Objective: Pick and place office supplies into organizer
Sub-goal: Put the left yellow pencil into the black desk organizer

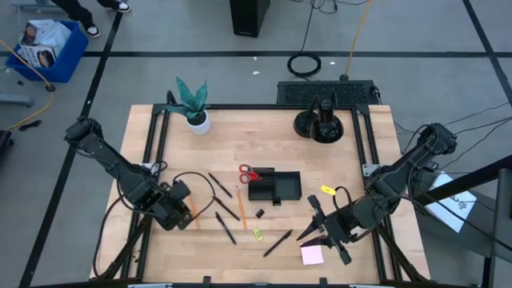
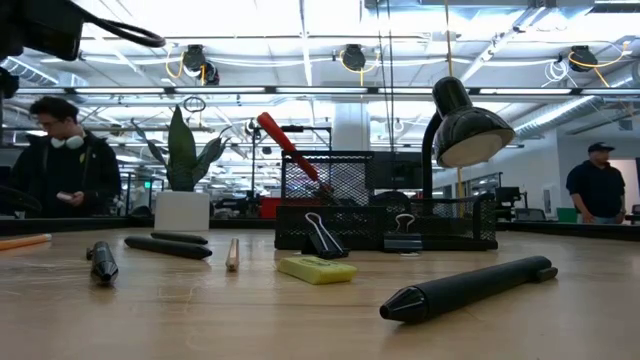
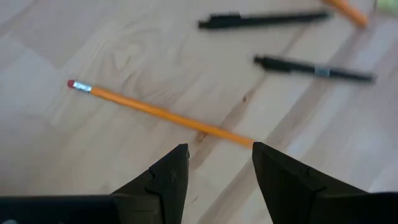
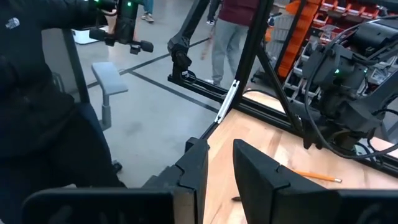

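Pencil (image 3: 161,114) lay on the pale wood table (image 1: 264,128) straight ahead of the left gripper (image 3: 219,168), whose dark wedge fingers stood apart with nothing between them, lined up as if to straddle its thin orange shaft. It was a slim hexagonal stick, pink eraser at one end. Two matte black pens (image 3: 314,69) lay beyond it.

The right gripper (image 1: 324,234) hung near the table's front right, by the pink pad (image 1: 312,254), fingers parted narrowly and empty, apparently waiting.

The organizer (image 1: 276,187), a low black mesh tray, sat mid-table. Scissors (image 1: 249,173) were propped at its left end, red handles jutting out. Loose around it lay a glossy black clip (image 1: 260,213), a waxy yellow-green piece (image 1: 258,234) and another pen (image 1: 278,242), probably strewn so each needed its own pick.
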Robot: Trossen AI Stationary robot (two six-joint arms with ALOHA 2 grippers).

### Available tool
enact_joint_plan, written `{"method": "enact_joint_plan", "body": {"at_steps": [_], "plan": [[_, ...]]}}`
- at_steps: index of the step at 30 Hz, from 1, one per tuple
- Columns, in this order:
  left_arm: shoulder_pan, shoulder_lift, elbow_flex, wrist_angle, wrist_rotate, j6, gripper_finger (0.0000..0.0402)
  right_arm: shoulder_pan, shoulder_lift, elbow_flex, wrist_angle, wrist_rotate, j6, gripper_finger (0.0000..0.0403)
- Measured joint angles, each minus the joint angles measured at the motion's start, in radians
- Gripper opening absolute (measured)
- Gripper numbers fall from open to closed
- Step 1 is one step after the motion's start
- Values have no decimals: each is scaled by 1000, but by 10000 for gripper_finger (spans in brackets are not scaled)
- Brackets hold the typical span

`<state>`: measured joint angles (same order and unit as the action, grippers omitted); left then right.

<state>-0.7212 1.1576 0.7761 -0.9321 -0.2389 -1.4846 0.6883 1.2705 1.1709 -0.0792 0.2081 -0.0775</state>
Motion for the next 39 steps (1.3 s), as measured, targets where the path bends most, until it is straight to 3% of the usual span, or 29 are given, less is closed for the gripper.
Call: {"method": "enact_joint_plan", "body": {"at_steps": [8,23,39], "plan": [[6,0,0,-1,-83,-297,184,-12,0,0,0,5,-117,70],[8,0,-46,-15,29,-486,184,-111,0,0,0,5,-204,70],[15,0,-66,-14,2,-655,184,-73,0,0,0,-3,-196,70]]}}
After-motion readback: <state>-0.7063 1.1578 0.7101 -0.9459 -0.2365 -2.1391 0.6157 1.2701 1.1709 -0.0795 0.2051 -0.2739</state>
